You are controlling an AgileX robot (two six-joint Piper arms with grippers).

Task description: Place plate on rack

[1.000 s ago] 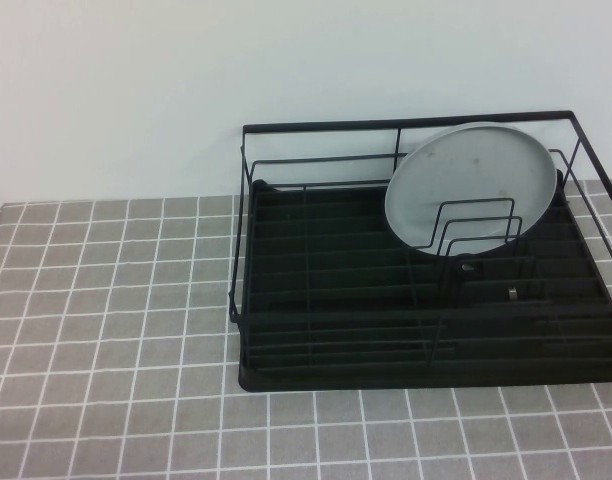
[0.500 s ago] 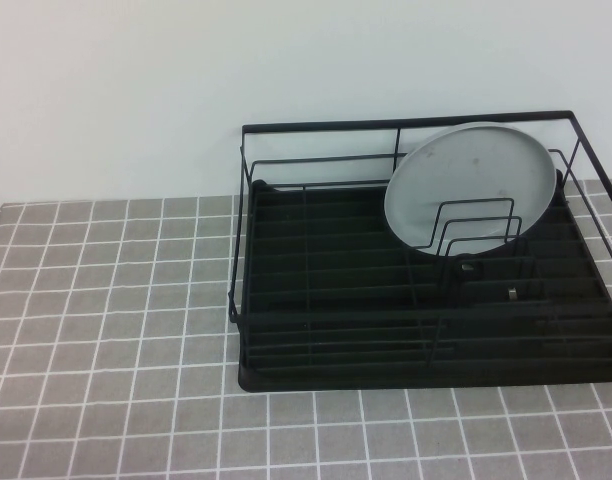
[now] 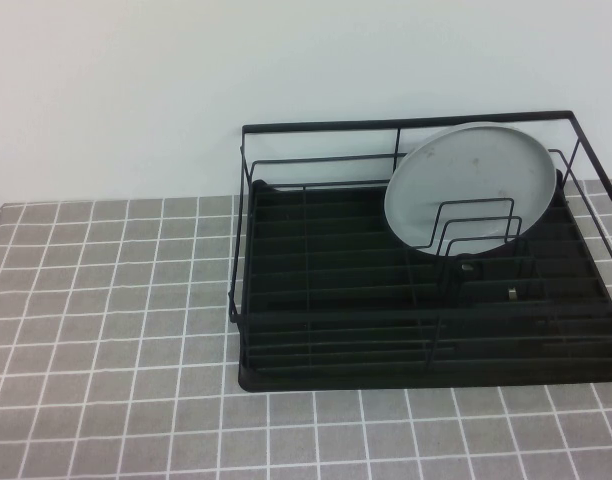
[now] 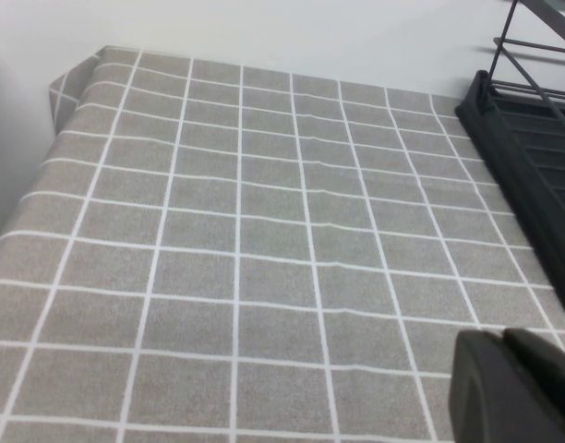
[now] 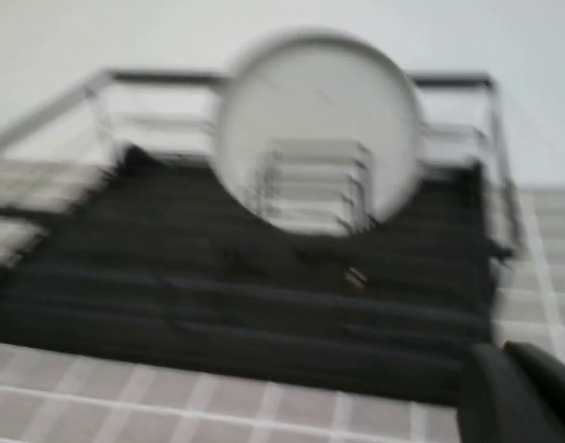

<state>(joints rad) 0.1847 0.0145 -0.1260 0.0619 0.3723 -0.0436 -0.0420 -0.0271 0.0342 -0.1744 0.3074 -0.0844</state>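
Backdrop: plain white wall behind a grey-tiled worktop [image 3: 116,330].
Rack: black wire rack [image 3: 416,310] on the worktop's right half, tray base under upright dividers, tall rail along the top.
Plate: pale grey-blue plate [image 3: 473,185] on edge in the rack's far right part, leaning back toward the top rail, a wire divider in front of its lower half.
Change: none across the last second in the high view; plate and rack exactly as before, no arm over the worktop.
Left tool: dark tip [image 4: 513,388] low over bare tiles, beside the rack's left end; shut, with nothing in it.
Right tool: dark tip [image 5: 522,392] on the near side of the rack, facing the plate, well apart from it; shut, nothing seen in it.
Meaning: plate apparently seated and steady unaided, so placement likely complete; nothing left but retreat.
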